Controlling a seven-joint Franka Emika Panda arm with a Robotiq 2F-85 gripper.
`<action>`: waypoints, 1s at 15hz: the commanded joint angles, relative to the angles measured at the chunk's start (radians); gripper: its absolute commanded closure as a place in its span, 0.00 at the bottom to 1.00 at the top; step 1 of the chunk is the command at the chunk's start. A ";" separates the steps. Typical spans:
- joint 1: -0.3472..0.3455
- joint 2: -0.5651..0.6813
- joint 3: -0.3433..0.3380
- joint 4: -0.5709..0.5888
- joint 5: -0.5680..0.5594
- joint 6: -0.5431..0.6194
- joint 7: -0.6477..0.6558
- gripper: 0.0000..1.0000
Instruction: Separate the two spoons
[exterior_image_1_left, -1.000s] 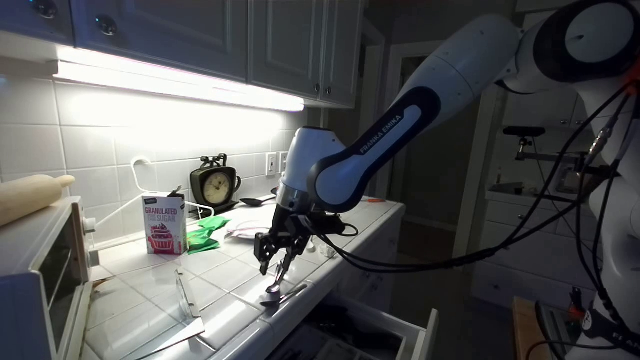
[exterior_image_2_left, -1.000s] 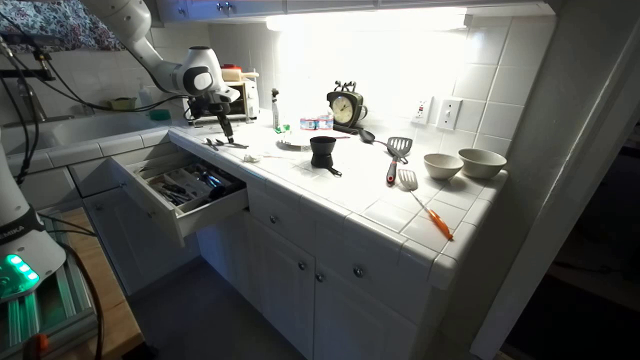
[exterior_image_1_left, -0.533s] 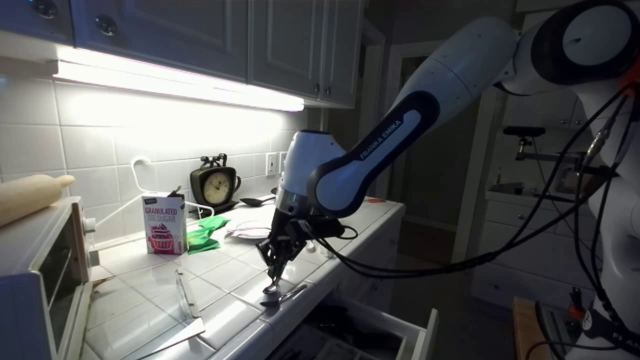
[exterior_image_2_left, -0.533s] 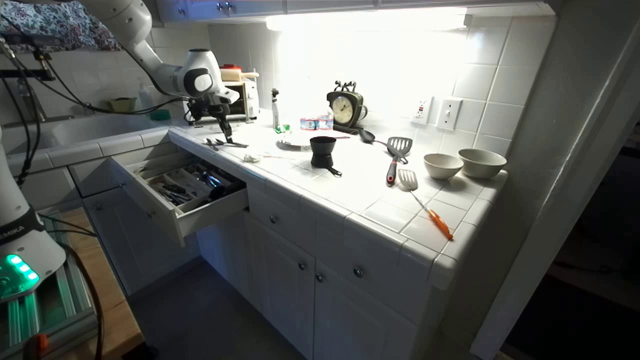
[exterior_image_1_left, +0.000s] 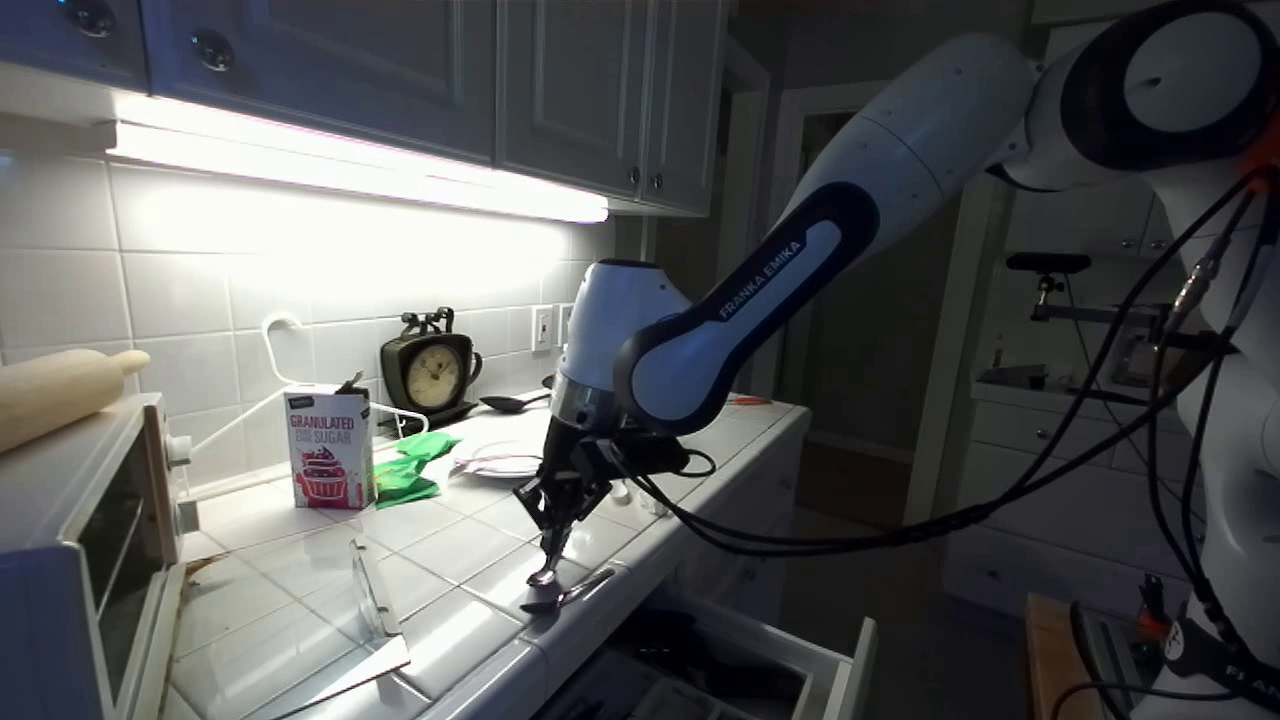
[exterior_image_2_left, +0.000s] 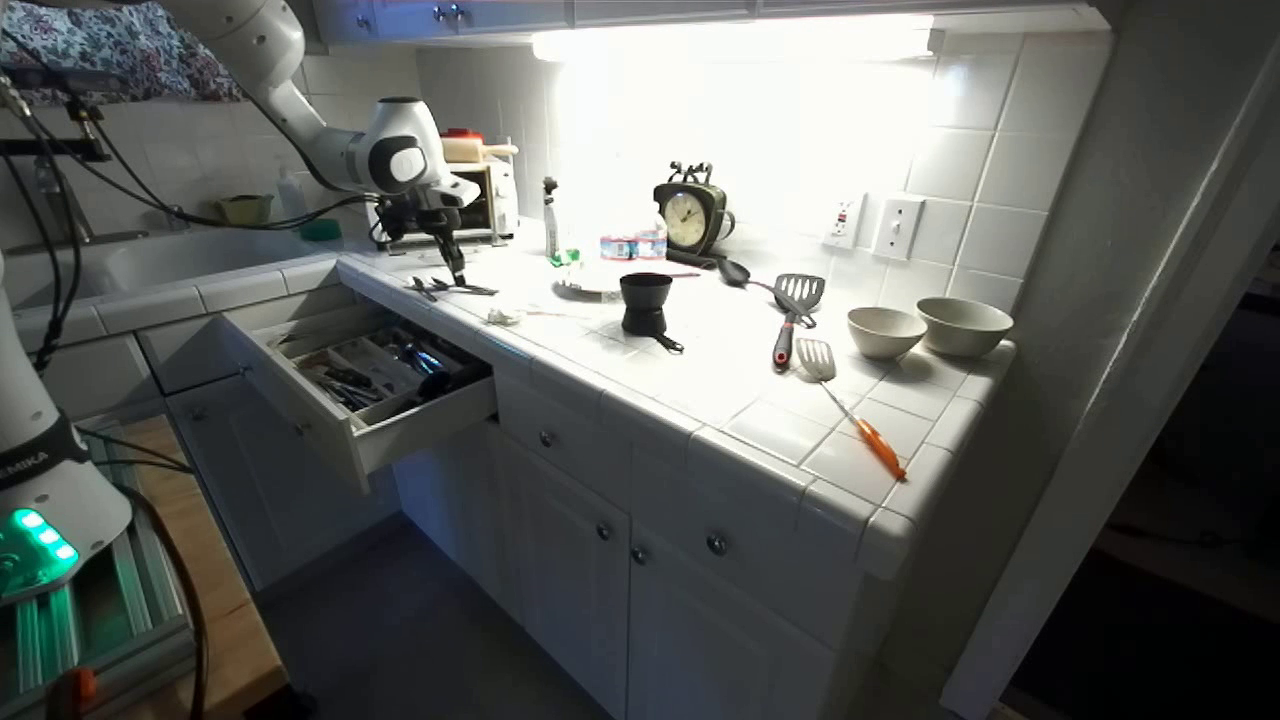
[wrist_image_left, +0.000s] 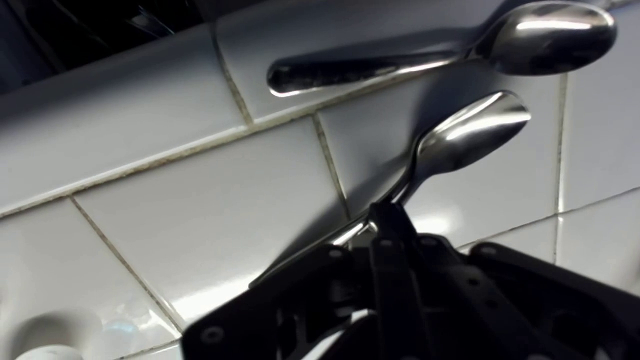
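Two small metal spoons lie near the counter's front edge, their bowls pointing roughly the same way. My gripper (wrist_image_left: 392, 215) is shut on the nearer spoon (wrist_image_left: 472, 131) at its neck; the bowl sticks out beyond the fingertips and part of the handle is hidden behind the fingers. The other spoon (wrist_image_left: 545, 40) rests beside it, closer to the edge, with a strip of tile visible between them. In an exterior view the gripper (exterior_image_1_left: 548, 550) points down over the held spoon's bowl (exterior_image_1_left: 541, 577), and the free spoon (exterior_image_1_left: 567, 594) lies just in front.
An open drawer (exterior_image_2_left: 415, 440) with utensils juts out below the spoons. On the counter stand a sugar box (exterior_image_1_left: 331, 450), a green packet (exterior_image_1_left: 408, 480), a plate (exterior_image_1_left: 500, 462) and a clear bent panel (exterior_image_1_left: 370, 590). A toaster oven (exterior_image_1_left: 90, 560) bounds one side.
The fingers have come together around one spoon's neck, and the gripper has sunk slightly. That spoon's bowl has shifted a little; the free spoon has stayed in place.
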 joint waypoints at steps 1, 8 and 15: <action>0.022 0.009 -0.021 0.041 -0.022 -0.042 0.064 0.72; 0.078 0.028 -0.080 0.076 -0.108 -0.047 0.234 0.34; 0.114 0.044 -0.110 0.086 -0.225 -0.065 0.411 0.72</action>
